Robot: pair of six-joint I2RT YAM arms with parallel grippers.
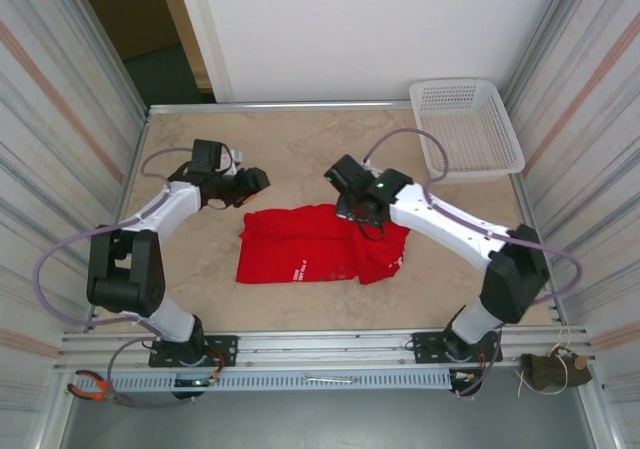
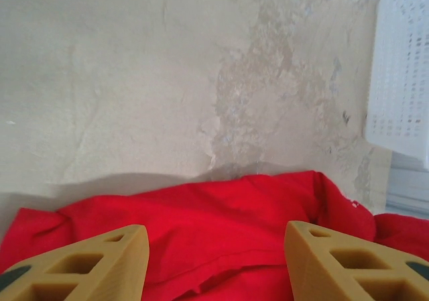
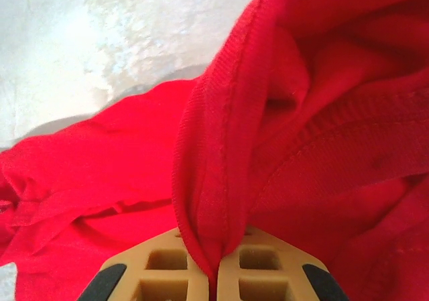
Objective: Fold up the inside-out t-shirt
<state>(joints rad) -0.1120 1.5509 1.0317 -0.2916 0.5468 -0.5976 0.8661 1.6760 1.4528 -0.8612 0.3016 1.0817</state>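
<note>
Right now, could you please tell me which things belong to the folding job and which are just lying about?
Job: red t-shirt; right tool, shut on its fabric; left tool, open near it.
Lying about: white mesh basket; pliers at the near edge.

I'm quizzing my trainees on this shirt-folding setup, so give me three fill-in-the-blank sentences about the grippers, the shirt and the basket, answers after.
The right gripper is shut on a fold of the ____ t-shirt.
The left gripper holds nothing; its jaws stand ____.
The white basket sits at the far ____ corner of the table.
Missing words: red, open, right.
</note>
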